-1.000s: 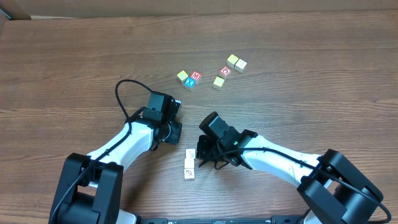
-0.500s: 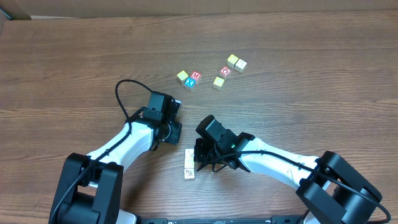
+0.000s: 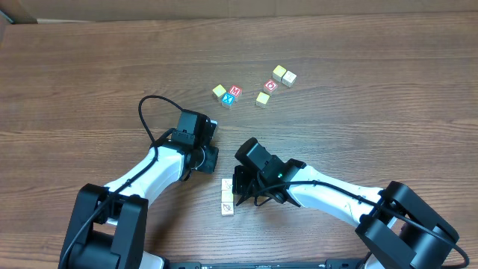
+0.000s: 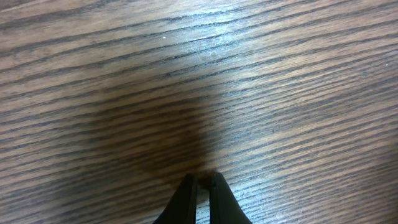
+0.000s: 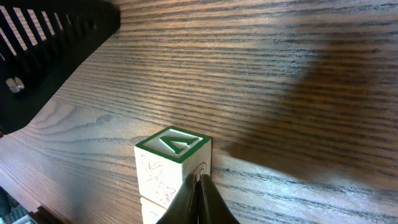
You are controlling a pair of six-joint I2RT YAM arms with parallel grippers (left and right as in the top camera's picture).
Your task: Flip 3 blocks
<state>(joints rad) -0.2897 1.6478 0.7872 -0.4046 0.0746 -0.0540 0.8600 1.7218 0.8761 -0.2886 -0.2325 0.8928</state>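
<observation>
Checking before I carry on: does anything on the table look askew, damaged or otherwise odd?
Nothing is damaged or spilled. One oddity: the right pincer is shut, its tips apparently against the side of the green-edged block rather than around it. That block sits in a tight row of three blocks.

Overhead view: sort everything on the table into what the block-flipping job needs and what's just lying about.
Job: far block, middle block, near block, in a line beside the shut right gripper.

Lying about: M cube, X cube, O cube, left yellow cube, middle yellow cube, top yellow cube, cream cube.
</observation>
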